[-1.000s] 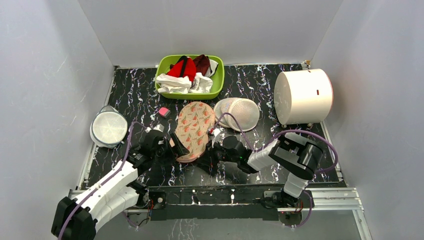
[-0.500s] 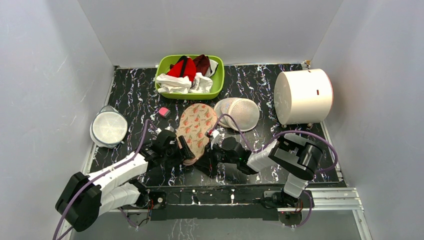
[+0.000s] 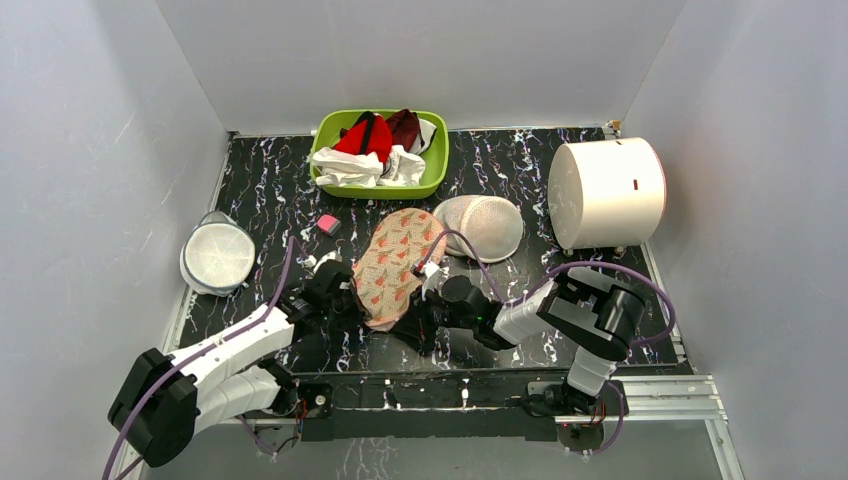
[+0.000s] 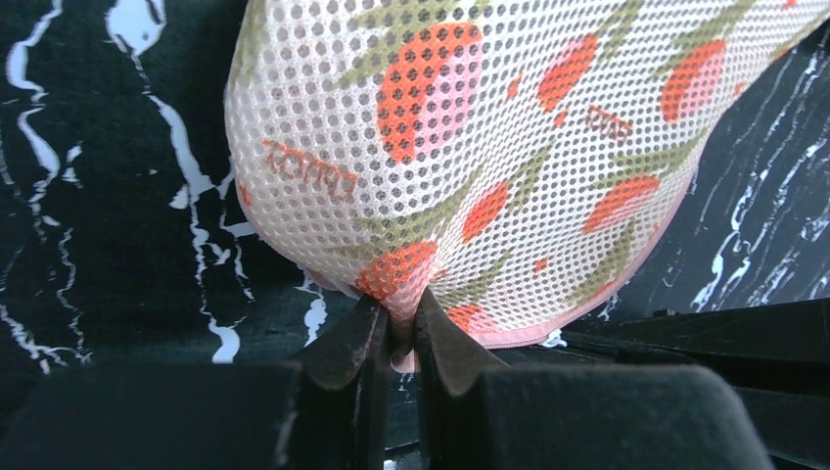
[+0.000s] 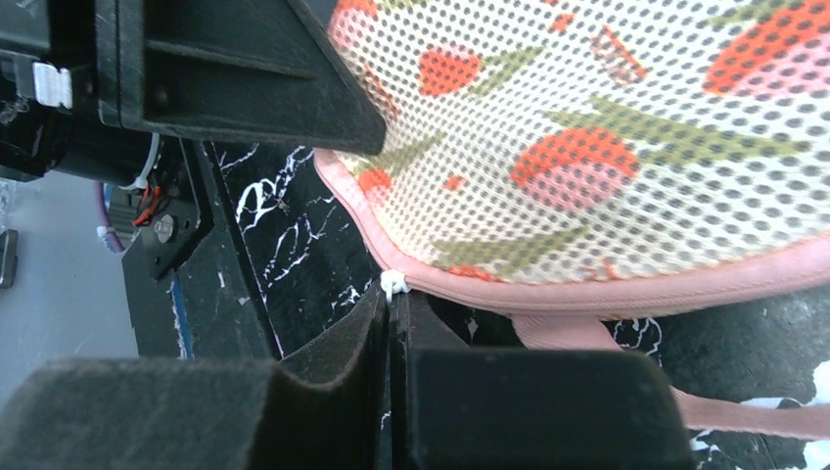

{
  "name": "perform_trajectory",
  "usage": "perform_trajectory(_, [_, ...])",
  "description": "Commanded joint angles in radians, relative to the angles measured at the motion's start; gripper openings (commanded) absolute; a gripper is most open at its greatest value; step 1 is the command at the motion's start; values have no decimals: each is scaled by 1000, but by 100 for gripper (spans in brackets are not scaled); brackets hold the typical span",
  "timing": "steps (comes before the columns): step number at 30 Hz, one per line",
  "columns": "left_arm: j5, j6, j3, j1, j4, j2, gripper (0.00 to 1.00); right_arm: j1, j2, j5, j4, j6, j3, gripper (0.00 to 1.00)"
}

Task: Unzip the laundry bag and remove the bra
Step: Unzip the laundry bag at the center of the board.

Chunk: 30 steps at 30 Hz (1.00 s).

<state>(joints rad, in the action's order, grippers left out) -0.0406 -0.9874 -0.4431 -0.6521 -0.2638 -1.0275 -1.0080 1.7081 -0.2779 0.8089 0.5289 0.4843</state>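
The laundry bag (image 3: pixel 400 262), peach mesh with a red-and-green floral print and pink edging, lies tilted mid-table between both arms. From the left, my left gripper (image 3: pixel 354 300) is shut on the bag's near edge. In the left wrist view the pink rim of the laundry bag (image 4: pixel 489 147) is pinched in my left gripper (image 4: pixel 396 328). My right gripper (image 3: pixel 422 295) meets the bag's right side. In the right wrist view my right gripper (image 5: pixel 391 304) is shut on the small white zipper pull (image 5: pixel 391 285) at the pink zipper edge (image 5: pixel 607 292). The bra is hidden.
A green basket (image 3: pixel 332 128) of red and white clothes stands at the back. A white mesh dome (image 3: pixel 485 225) lies right of the bag and a round white one (image 3: pixel 217 257) at far left. A white drum (image 3: pixel 605 192) stands at right. A small pink item (image 3: pixel 328 224) lies near the bag.
My left gripper moved in to the bag's near edge and shut on it. The bag swung its far end to the right. The right gripper stayed shut in place.
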Motion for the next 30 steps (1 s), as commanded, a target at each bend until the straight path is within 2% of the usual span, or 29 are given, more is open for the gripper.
perform_trajectory(1, [-110, 28, -19, 3, -113, 26, 4, 10, -26, 27, -41, -29, 11, 0])
perform_trajectory(10, [-174, 57, -38, 19, -191, 37, 2, 137, -111, 18, -212, -125, 8, 0])
perform_trajectory(16, [-202, 87, -72, 26, -245, 58, 5, 146, -97, -13, -271, -159, 67, 0])
perform_trajectory(19, [-202, 92, -93, 26, -271, 72, 15, 141, -69, -65, -190, -106, 66, 0])
perform_trajectory(24, [-179, 102, -141, 26, -311, 110, 47, 95, -18, -89, -104, -42, 82, 0])
perform_trajectory(27, [-104, 122, -163, 26, -285, 131, 63, 81, -3, -90, -56, -8, 87, 0])
perform_trajectory(30, [40, 104, -139, 26, -205, 133, 74, 78, 12, -97, -17, 22, 99, 0])
